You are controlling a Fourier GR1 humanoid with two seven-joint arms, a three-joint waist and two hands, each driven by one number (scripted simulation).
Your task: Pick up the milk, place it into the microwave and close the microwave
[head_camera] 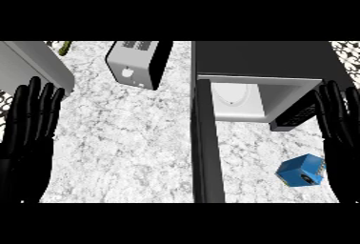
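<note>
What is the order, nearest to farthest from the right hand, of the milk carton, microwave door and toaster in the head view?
From the right hand:
1. milk carton, just beside it, lower right.
2. microwave door, open, centre.
3. toaster, upper left.

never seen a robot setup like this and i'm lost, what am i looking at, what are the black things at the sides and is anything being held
This one picture is taken from the robot's head, looking steeply down at a marbled kitchen counter. The black shapes at the edges are the robot's two hands: the left hand at the picture's left and the right hand at its right. Both rest open with the fingers straight and pointing up, and neither holds anything. The big dark box at the upper right is a microwave. Its door is swung open, seen edge-on as a long dark bar, and the pale inside shows. The small blue box close beside the right hand is the milk, on the counter outside the microwave. A silver toaster stands at the upper middle.
</note>
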